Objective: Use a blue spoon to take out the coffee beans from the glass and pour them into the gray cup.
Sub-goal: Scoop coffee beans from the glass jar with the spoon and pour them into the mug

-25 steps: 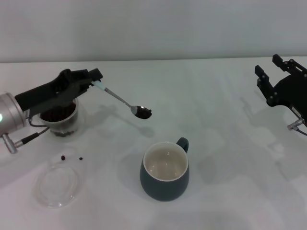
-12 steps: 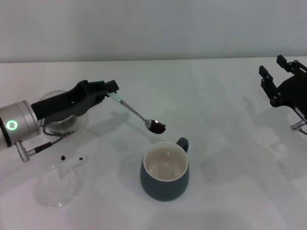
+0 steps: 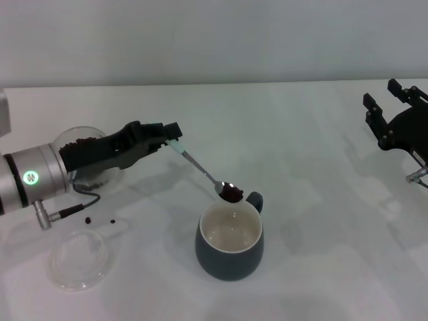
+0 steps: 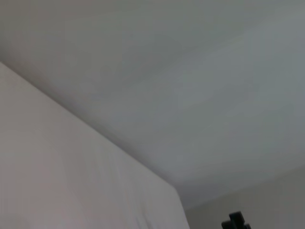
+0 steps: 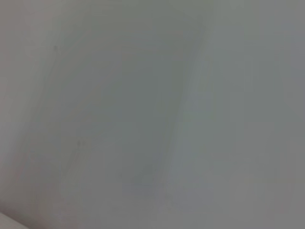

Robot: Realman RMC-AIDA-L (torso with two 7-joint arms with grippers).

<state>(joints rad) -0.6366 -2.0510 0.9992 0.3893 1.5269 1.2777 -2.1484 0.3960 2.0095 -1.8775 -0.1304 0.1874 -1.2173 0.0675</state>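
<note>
Since the earlier frames the left gripper (image 3: 175, 138) has carried the small teaspoon with a shiny metal bowl and pale light-blue handle (image 3: 200, 168) away from the small clear double-walled glass cup (image 3: 85, 160) and toward the rounded dark blue-gray ceramic mug with a cream-white inside (image 3: 229, 239). In the head view the spoon bowl now hangs at the far rim of the mug, beside the loop handle, loaded with a small heap of dark brown coffee beans (image 3: 231, 192). Judgement: the carry is nearly complete and the load is close to position for tipping, though the bowl looks nearer the rim than the centre, so beans could fall outside the mug. The left jaws are clenched on the blue handle end, the stem sloping down toward the mug. More beans remain in the glass, which stands behind the left arm. Two stray beans (image 3: 88, 219) lie on the white table (image 3: 307, 267), near a flat shallow clear glass dish (image 3: 79, 259). The right gripper (image 3: 396, 119) is parked well apart at the far right edge, jaws spread and holding nothing. Neither wrist view shows the task objects.
</note>
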